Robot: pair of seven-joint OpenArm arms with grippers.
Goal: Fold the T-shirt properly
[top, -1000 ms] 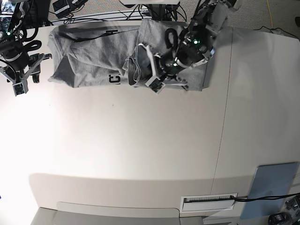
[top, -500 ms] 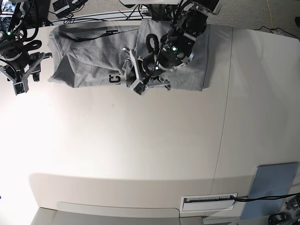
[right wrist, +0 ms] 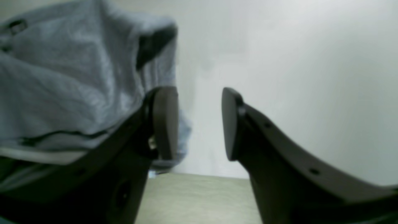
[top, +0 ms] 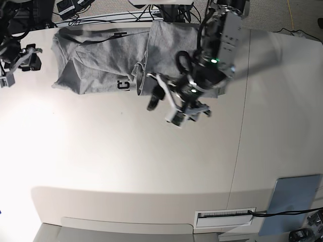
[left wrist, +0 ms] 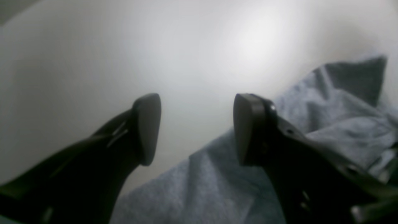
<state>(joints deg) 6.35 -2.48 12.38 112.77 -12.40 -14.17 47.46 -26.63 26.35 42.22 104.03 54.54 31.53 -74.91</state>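
Observation:
The heather-grey T-shirt (top: 101, 60) lies crumpled along the table's far edge, with a bit of black lettering (top: 122, 85) showing at its front. My left gripper (top: 162, 110) is open and empty, just in front of the shirt's front edge over bare table. In the left wrist view the gripper (left wrist: 196, 127) is open, with the shirt (left wrist: 342, 118) to its lower right. My right gripper (top: 19, 68) is at the table's far left, beside the shirt's left end. In the right wrist view it (right wrist: 200, 124) is open and empty, with the shirt (right wrist: 62, 77) to its left.
A flat blue-grey pad (top: 295, 201) lies at the front right corner. Cables (top: 101, 17) run behind the table's far edge. A white slot with a label (top: 224, 216) sits at the front edge. The table's edge and floor (right wrist: 202, 199) show under the right gripper.
My left arm has swung off the shirt toward the front and now hangs over bare table, its gripper opened. My right arm has moved back and left. The shirt looks unmoved.

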